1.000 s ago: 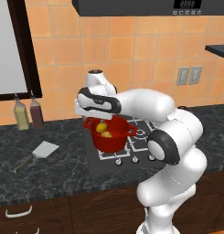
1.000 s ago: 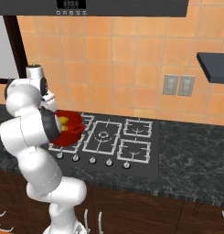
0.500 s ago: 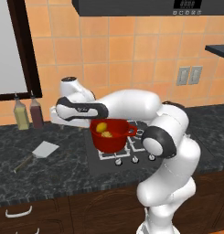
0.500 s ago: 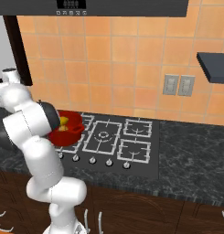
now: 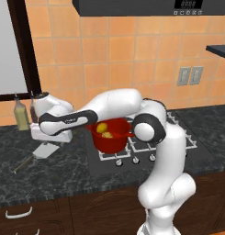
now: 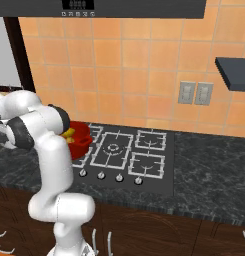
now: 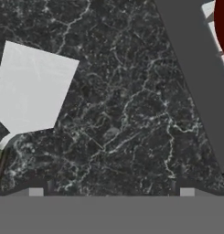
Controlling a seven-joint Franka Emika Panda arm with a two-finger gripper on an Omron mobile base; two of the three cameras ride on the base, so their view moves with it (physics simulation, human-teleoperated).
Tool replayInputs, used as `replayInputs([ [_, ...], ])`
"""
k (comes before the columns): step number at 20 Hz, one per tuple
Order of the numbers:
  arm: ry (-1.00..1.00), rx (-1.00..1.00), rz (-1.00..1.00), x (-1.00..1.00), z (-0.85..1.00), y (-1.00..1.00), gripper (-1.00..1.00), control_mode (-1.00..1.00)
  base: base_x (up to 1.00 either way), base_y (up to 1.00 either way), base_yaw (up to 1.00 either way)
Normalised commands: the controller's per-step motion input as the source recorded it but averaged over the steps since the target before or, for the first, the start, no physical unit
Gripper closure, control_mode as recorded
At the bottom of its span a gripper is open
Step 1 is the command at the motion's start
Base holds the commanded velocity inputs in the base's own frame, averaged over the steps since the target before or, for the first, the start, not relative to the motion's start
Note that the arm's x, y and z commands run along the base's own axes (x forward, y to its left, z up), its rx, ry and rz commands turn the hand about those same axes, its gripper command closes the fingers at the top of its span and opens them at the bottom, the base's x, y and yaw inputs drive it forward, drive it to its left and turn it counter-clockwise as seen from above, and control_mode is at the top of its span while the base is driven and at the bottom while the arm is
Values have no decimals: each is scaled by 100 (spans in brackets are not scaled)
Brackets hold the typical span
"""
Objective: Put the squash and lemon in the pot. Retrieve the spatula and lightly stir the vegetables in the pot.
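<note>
The claw (image 7: 111, 191) hangs wide open and empty above the black stone counter (image 7: 131, 114). The spatula (image 7: 31, 89) lies off to its side, so it could close on nothing. The pot (image 5: 109, 135) (holding the lemon (image 5: 101, 127) and squash (image 5: 108, 135)) sits to the right of it, near orange wall tiles (image 5: 114, 50).

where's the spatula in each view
Left base view: the spatula lies flat on the dark counter at left, below the hand.
Right base view: cannot find it.
Hand view: its pale blade fills the upper left.
Shared landmark: the red pot, at the hand view's top right corner.
</note>
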Motion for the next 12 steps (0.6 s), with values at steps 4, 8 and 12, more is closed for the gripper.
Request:
replayInputs([
  [4,0,0,0,0,0,0,-100,-100,0,0,0],
  [8,0,0,0,0,-4,0,-100,-100,0,0,0],
  [12,0,2,0,-8,-34,0,-100,-100,0,0,0],
])
